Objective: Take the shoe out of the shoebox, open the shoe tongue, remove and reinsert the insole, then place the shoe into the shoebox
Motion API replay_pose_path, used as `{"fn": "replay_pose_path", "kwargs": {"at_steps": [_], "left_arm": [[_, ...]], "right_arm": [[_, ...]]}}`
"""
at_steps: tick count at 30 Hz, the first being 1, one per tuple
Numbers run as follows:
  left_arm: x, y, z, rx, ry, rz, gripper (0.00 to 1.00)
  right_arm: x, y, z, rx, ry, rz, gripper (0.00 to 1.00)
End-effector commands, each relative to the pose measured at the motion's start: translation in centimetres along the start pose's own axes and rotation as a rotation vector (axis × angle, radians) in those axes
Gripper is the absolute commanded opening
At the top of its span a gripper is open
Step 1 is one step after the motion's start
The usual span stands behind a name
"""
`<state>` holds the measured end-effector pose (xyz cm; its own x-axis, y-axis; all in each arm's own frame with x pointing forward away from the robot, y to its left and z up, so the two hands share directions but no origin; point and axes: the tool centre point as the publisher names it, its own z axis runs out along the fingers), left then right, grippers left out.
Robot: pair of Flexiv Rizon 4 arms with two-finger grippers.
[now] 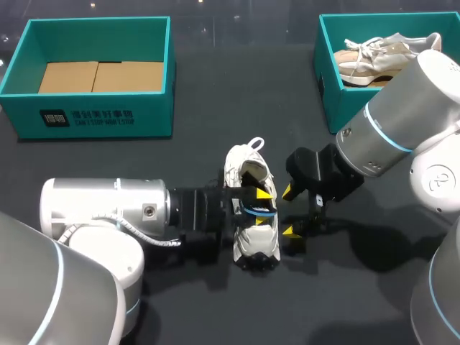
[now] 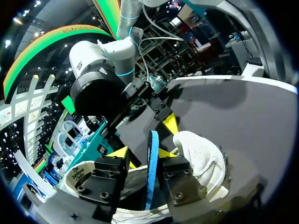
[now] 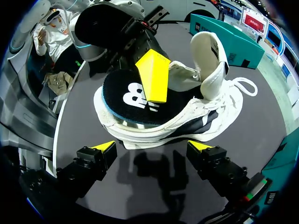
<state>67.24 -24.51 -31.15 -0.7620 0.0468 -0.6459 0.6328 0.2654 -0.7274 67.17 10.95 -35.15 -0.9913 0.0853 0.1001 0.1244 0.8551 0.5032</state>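
Pinching logo-printed insole (image 3: 117, 93): left gripper (image 1: 262, 206); right gripper (image 1: 290, 211) spread beside shoe (image 1: 255, 243).

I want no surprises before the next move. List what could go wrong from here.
1. The open right gripper stands beside the white lace-up shoe without gripping it. Nothing steadies the shoe, so it may slide or tip.
2. The left gripper pinches the thin black, blue-edged insole, which could buckle or slip free.
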Motion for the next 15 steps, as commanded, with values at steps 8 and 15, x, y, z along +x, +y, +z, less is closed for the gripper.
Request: {"fn": "replay_pose_path", "kwargs": {"at_steps": [8,15], "left_arm": [[0.6,-0.2,-0.5,0.012,0.036,0.029,0.00],[1.2,2.2,1.0,-0.037,0.051,0.052,0.00]], "right_arm": [[0.1,0.0,0.1,0.002,-0.002,0.001,1.00],[0.1,0.0,0.1,0.002,-0.002,0.001,1.00]]}}
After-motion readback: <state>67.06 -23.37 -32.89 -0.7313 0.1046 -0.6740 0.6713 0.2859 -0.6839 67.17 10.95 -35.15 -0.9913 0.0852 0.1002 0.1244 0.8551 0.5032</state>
